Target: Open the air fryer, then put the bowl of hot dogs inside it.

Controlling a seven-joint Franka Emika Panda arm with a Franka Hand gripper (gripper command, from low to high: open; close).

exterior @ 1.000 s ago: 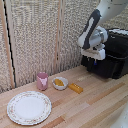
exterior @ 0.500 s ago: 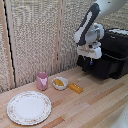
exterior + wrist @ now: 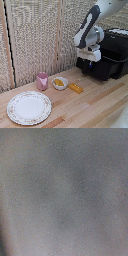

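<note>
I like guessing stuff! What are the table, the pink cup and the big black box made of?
Table: likely wood, pale planks with visible grain. Pink cup: plastic or ceramic; too small to tell. Air fryer: probably black plastic, glossy top catching light.

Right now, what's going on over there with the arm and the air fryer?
The gripper is at the front of the black air fryer, about where its handle would be; the fingers and handle can't be made out. The wrist view is only grey blur. The white bowl with hot dogs sits on the wooden table, beside a pink cup, an orange bar and a patterned plate.
</note>
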